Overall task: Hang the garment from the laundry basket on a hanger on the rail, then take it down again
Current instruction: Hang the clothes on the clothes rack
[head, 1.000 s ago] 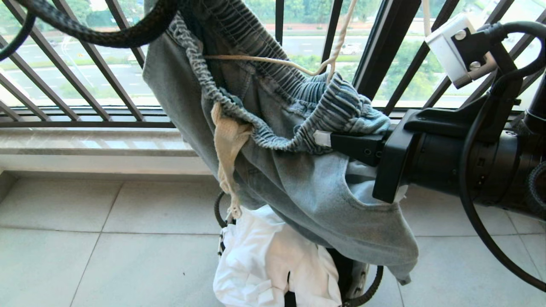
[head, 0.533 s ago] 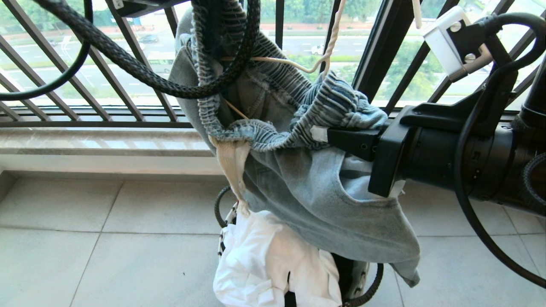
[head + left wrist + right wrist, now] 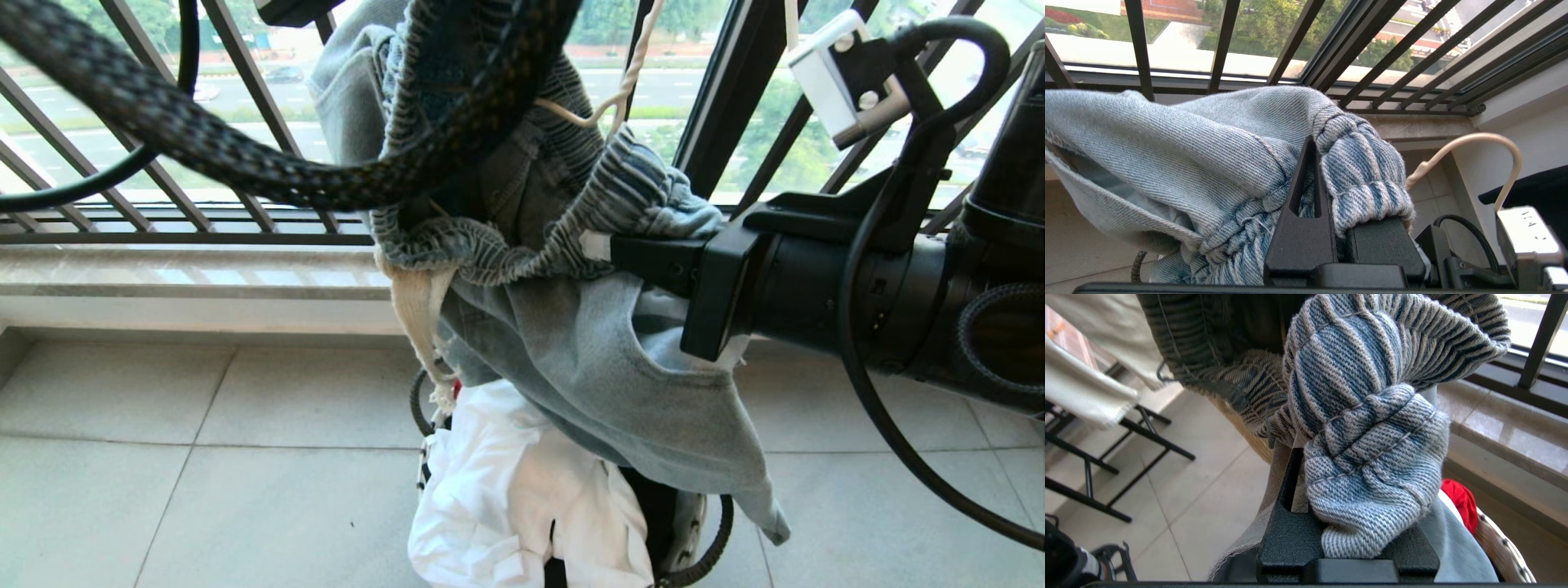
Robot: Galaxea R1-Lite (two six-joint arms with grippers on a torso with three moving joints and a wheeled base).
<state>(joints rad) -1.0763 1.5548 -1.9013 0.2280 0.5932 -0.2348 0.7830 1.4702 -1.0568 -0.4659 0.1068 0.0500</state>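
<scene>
Two end effectors (image 3: 600, 245) (image 3: 1327, 196), ribbed denim garment (image 3: 620, 367)

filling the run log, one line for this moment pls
left gripper: shut on shorts waistband | right gripper: shut on waistband | hanger: inside shorts

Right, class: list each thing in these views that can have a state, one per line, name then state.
denim shorts: lifted above the basket, held by the waistband at two places.
left claw: shut on the waistband.
right claw: shut on the bunched waistband.
wire hanger: tucked inside the waistband, neck rising out of frame.
drawstring: dangling loose.
laundry basket: on the floor, white cloth spilling out.
</scene>
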